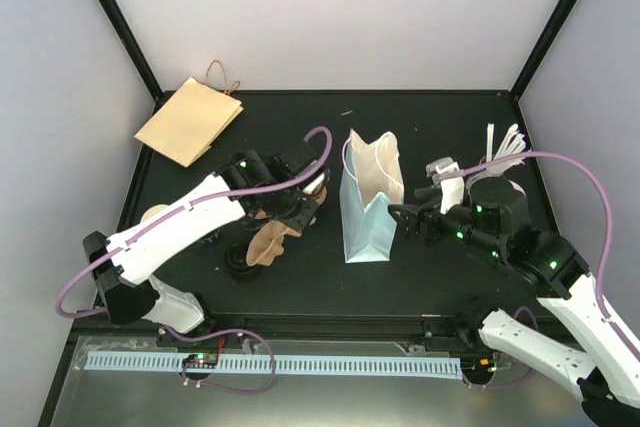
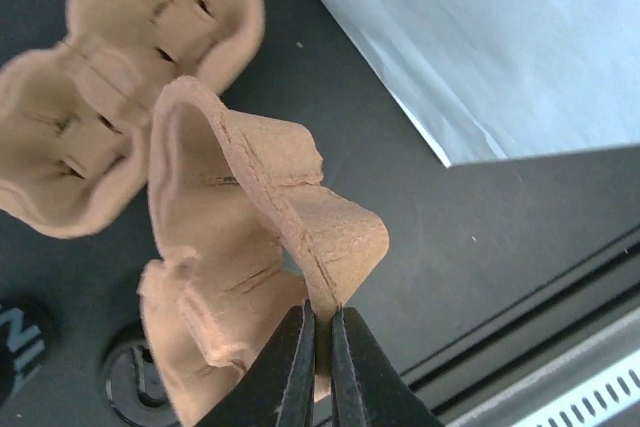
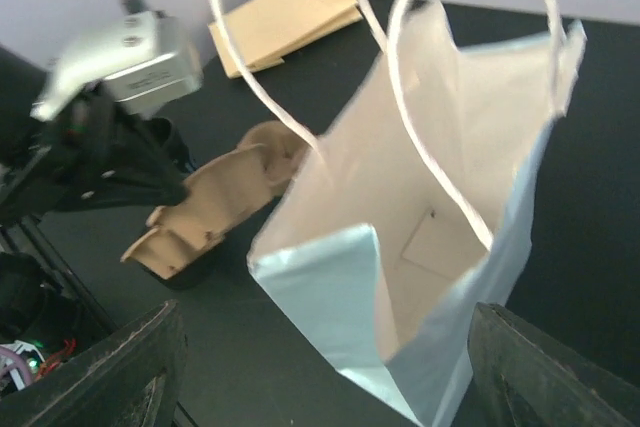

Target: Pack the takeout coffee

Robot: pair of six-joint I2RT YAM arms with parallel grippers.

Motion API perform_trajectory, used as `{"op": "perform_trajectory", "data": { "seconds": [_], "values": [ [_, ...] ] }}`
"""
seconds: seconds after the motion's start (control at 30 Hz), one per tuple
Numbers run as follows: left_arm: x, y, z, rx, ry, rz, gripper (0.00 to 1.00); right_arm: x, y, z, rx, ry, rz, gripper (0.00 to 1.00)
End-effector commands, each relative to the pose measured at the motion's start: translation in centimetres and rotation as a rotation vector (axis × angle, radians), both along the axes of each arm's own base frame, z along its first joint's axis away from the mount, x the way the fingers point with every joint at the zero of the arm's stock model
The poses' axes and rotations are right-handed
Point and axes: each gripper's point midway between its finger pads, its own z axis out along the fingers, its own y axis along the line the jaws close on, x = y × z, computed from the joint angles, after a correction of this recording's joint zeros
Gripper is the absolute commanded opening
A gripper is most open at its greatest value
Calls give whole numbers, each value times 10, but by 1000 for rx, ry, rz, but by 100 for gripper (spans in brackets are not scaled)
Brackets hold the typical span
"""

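Left gripper (image 2: 320,322) pinched the rim of a tilted pulp cup carrier (image 2: 250,237) left of the upright pale-blue bag (image 1: 365,222), seemingly to load it; right gripper (image 3: 325,372) hung spread at the bag's mouth; coffee cup partly seen beside the left arm in the top view.

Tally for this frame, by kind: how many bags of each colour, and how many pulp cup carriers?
Brown paper bag, lying flat: 1
Light blue bag, standing open: 1
Pulp cup carriers: 2, one pinched by the left gripper, one lying loose
Total: 4
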Motion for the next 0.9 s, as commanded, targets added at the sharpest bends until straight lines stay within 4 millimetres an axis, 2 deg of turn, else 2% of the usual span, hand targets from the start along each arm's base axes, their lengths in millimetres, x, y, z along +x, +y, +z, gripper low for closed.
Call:
{"op": "perform_trajectory", "data": {
  "seconds": [0.0,0.13,0.2,0.37,0.43,0.5,0.53,0.57,0.63,0.73,0.8,0.87],
  "values": [
    [-22,-6,9,-36,-14,24,6,3,-16,-23,10,58,-118,79],
    [-39,-27,-1,-64,9,-19,7,3,-26,-46,57,85,-189,79],
    [-43,-34,-16,-51,34,-12,7,3,-27,-58,90,108,-208,79],
    [-56,-64,-49,-92,78,-27,8,1,-27,-89,139,171,-245,79],
    [-61,-76,-56,-117,98,-26,19,0,-27,-101,154,201,-256,79],
    [-65,-85,-53,-156,104,-28,45,-2,-25,-113,161,233,-256,79],
    [-67,-89,-49,-182,103,-34,54,-2,-24,-119,164,250,-252,79],
    [-68,-92,-43,-212,101,-42,57,-3,-22,-125,167,264,-251,79],
    [-69,-94,-31,-261,87,-52,62,-3,-19,-134,174,286,-244,79],
    [-69,-86,-13,-301,56,-54,68,-3,-16,-142,178,300,-242,79],
    [-69,-76,-14,-299,52,-39,69,-3,-18,-146,160,302,-248,79],
    [-70,-62,-23,-279,58,-9,70,-3,-22,-150,121,309,-262,78]
  ]
}}
